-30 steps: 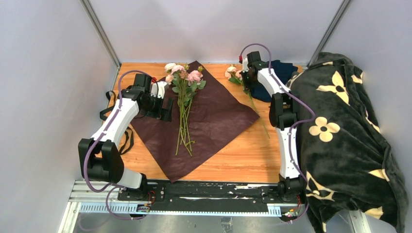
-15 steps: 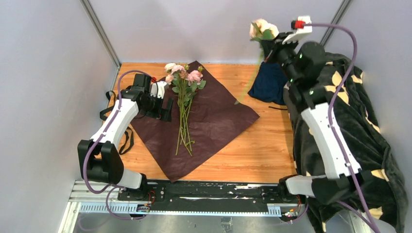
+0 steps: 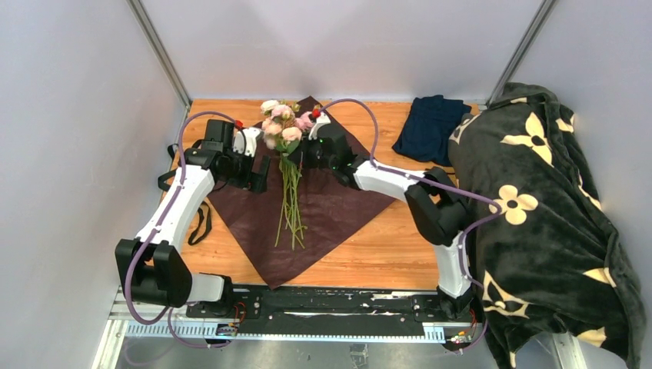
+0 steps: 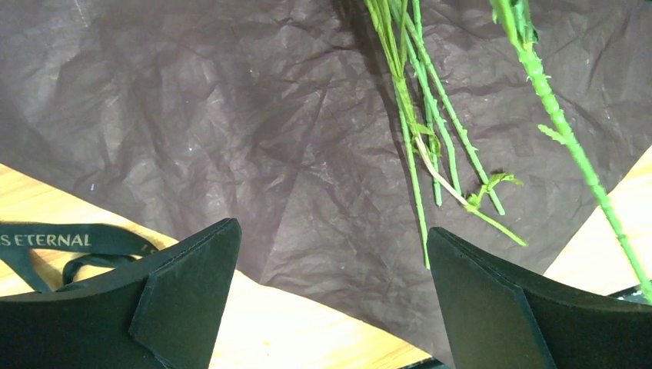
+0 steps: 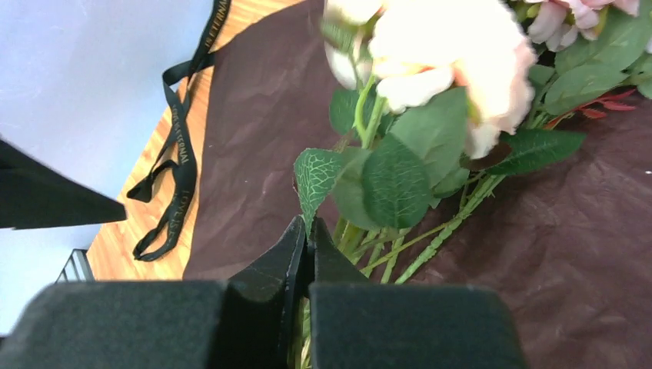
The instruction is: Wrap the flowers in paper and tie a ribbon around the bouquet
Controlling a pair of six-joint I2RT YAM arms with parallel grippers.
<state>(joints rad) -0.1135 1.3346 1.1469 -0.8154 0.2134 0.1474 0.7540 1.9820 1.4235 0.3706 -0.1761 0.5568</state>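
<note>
Logging the laying-out step: stems are being gathered and the wrap is not yet begun.

- Paper (image 3: 338, 192): spread flat as a diamond on the table (image 3: 384, 254).
- Flowers (image 3: 288, 165): the bunch lies along the paper's middle, blooms at the far corner, stem ends toward the arm bases.
- Right gripper (image 5: 307, 234): jaws pinched tight on one leafy rose stem just below its blooms, holding it at the bunch. I cannot tell whether it rests on the others.
- Left gripper (image 4: 330, 231): jaws spread as wide as they go, holding nothing, hovering over the paper's left part beside the stem ends.
- Ribbon (image 5: 181, 169): loose on the wood off the paper's left edge.

Next move, as I judge it: I lay the held stem parallel with the rest and let go. Then I bring both grippers back to rest beside the paper.
</note>
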